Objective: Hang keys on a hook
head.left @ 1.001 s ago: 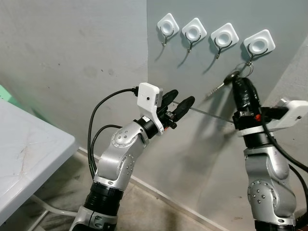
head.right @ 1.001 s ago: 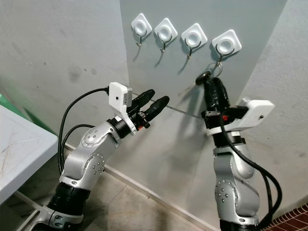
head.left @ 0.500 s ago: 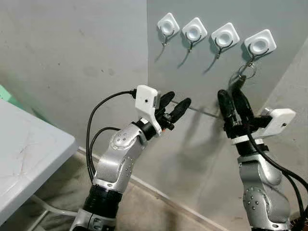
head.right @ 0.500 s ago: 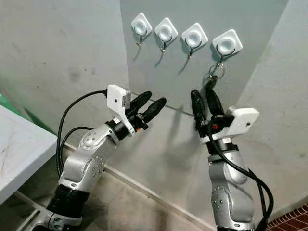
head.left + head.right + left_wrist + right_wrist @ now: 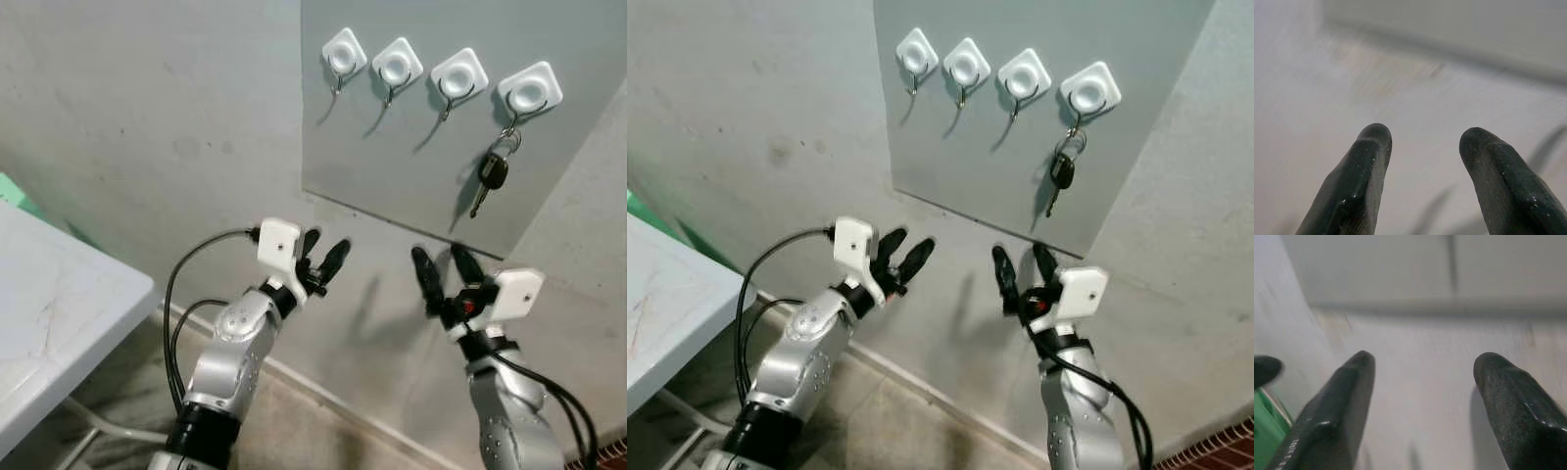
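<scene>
Both grippers spread empty: left gripper (image 5: 323, 258), right gripper (image 5: 443, 265); keys (image 5: 492, 172) hang on hook (image 5: 511, 119).

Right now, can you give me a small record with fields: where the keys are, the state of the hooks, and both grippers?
keys: black-headed key on a metal ring, hanging from the rightmost white square hook, touched by no gripper
other hooks: three white square hooks, bare
panel: grey wall panel carrying all four hooks
left gripper: open, below the panel
right gripper: open, below the keys
task state: keys hung
</scene>
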Motion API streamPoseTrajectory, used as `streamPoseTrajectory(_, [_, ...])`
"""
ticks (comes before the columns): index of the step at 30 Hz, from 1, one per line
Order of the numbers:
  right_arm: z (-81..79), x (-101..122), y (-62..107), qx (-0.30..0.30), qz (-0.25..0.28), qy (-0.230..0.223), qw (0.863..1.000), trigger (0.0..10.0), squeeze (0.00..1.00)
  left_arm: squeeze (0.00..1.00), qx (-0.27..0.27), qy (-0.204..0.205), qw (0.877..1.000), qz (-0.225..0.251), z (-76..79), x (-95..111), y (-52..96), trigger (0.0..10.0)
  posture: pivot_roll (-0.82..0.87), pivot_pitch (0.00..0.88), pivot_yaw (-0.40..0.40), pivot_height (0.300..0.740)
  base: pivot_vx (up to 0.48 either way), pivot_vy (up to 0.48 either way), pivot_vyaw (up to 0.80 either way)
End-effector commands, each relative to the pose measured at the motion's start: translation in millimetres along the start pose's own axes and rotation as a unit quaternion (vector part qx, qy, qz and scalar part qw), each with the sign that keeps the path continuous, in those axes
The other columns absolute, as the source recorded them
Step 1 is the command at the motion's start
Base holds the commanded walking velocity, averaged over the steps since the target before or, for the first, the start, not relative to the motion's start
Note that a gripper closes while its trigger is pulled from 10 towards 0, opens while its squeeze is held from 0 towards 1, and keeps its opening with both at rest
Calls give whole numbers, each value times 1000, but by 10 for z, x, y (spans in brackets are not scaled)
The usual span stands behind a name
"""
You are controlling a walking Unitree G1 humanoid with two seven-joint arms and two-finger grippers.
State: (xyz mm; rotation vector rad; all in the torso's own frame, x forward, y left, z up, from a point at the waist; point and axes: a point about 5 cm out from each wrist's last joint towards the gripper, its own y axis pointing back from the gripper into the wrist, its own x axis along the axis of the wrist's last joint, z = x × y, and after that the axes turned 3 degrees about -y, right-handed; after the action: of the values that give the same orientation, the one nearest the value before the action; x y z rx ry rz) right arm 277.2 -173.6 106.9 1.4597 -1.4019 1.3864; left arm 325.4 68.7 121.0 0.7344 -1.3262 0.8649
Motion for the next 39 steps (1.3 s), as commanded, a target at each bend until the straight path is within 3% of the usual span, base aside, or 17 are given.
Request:
streamPoseTrajectory(1, [33, -99, 41, -8, -16, 8, 1000, 10000, 392, 0, 31, -4, 999, -15, -97, -126, 51, 10000, -10, 44, 24, 740, 0, 0, 0])
streamPoseTrajectory(2, [49, -140, 56, -11, -23, 12, 1000, 10000, 86, 0, 36, -4, 999, -21, -117, -172, 62, 10000, -6, 36, 23, 740, 0, 0, 0])
streamPoseTrajectory(3, [84, -244, 103, -17, -42, 7, 999, 10000, 0, 0, 45, -5, 998, -46, -154, -308, 95, 10000, -3, 31, 23, 740, 0, 0, 0])
streamPoseTrajectory(5, [117, -318, 136, -27, -55, 8, 998, 10000, 0, 0, 51, 1, 997, -61, -185, -415, 129, 10000, -3, 26, 22, 740, 0, 0, 0])
streamPoseTrajectory(7, [187, -495, 220, -49, -86, 30, 995, 10000, 0, 0, 97, 6, 990, -106, -303, -690, 264, 10000, -6, 18, 25, 740, 0, 0, 0])
streamPoseTrajectory(8, [187, -495, 220, -49, -86, 30, 995, 10000, 0, 0, 97, 6, 990, -106, -303, -690, 264, 10000, -6, 18, 25, 740, 0, 0, 0])
streamPoseTrajectory(10, [282, -697, 333, -76, -130, 32, 988, 10000, 0, 0, 143, 39, 978, -148, -398, -950, 447, 10000, -7, 13, 29, 740, 0, 0, 0])
streamPoseTrajectory(13, [369, -898, 485, -98, -184, 42, 977, 10000, 0, 0, 138, -14, 971, -195, -391, -1149, 604, 10000, -9, 13, 34, 740, 0, 0, 0])
streamPoseTrajectory(17, [441, -1033, 617, -128, -227, 48, 964, 10000, 0, 0, 142, -15, 962, -232, -358, -1291, 704, 10000, -6, 17, 38, 740, 0, 0, 0])
streamPoseTrajectory(19, [475, -1185, 788, -149, -286, 42, 946, 10000, 0, 0, 131, 8, 954, -271, -284, -1436, 806, 10000, -7, 20, 38, 740, 0, 0, 0])
streamPoseTrajectory(21, [483, -1235, 851, -157, -305, 40, 938, 10000, 0, 0, 130, 12, 949, -288, -264, -1486, 843, 10000, -9, 20, 40, 740, 0, 0, 0])
streamPoseTrajectory(24, [469, -1387, 1083, -171, -365, 27, 915, 10000, 0, 0, 118, 23, 938, -324, -188, -1609, 947, 10000, -4, 18, 42, 740, 0, 0, 0])
streamPoseTrajectory(32, [474, -1525, 1409, -186, -438, 70, 876, 10000, 0, 0, 116, 33, 926, -357, -176, -1737, 1134, 10000, -14, 24, 45, 740, 0, 0, 0])
streamPoseTrajectory(38, [457, -1617, 1708, -204, -494, 67, 843, 10000, 0, 0, 139, 48, 902, -405, -217, -1902, 1466, 10000, -29, 35, 46, 740, 0, 0, 0])
streamPoseTrajectory(39, [457, -1617, 1708, -204, -494, 67, 843, 10000, 0, 0, 139, 48, 902, -405, -217, -1902, 1466, 10000, -29, 35, 46, 740, 0, 0, 0])
